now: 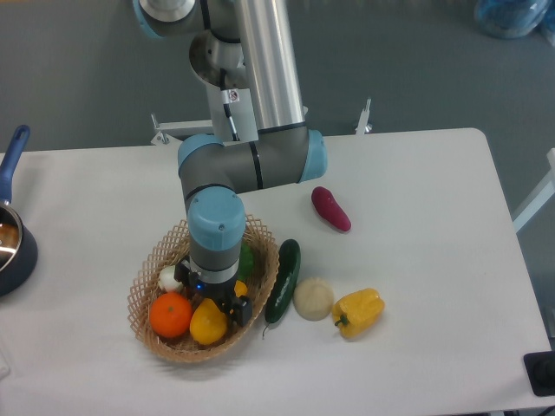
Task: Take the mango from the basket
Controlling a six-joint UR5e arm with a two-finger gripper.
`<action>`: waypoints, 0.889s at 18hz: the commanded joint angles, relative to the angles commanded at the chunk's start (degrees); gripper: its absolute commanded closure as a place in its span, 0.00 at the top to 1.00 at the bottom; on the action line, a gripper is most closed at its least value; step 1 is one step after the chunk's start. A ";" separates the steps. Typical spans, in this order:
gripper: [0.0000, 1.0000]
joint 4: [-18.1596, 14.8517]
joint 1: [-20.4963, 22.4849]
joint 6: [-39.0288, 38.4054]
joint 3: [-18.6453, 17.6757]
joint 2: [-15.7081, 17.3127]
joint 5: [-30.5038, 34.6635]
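The tan wicker basket (149, 279) sits on the white table at the front left. In it lie the yellow-orange mango (208, 323), a round orange (171, 314), a small white item (170, 279) and a green item (248, 261). My gripper (212, 299) points straight down into the basket, just over the mango's upper end. Its dark fingers (241, 307) stand apart on either side of the mango's top, and the jaws look open. The arm's wrist hides the middle of the basket.
Right of the basket lie a dark green cucumber (284, 279), a pale round vegetable (312, 298) and a yellow bell pepper (358, 312). A purple-red vegetable (331, 209) lies further back. A dark pot with a blue handle (10, 234) stands at the left edge.
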 joint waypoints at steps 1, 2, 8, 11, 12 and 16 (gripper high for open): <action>0.63 0.00 0.09 0.00 0.00 0.00 0.00; 0.55 0.00 0.09 -0.09 0.00 0.09 0.00; 0.34 -0.09 0.09 0.00 -0.09 1.05 -0.09; 0.34 0.00 0.26 0.26 0.00 2.98 -0.18; 0.34 0.00 0.44 0.09 0.09 4.03 -0.35; 0.34 0.00 3.33 -1.22 2.02 8.34 -5.60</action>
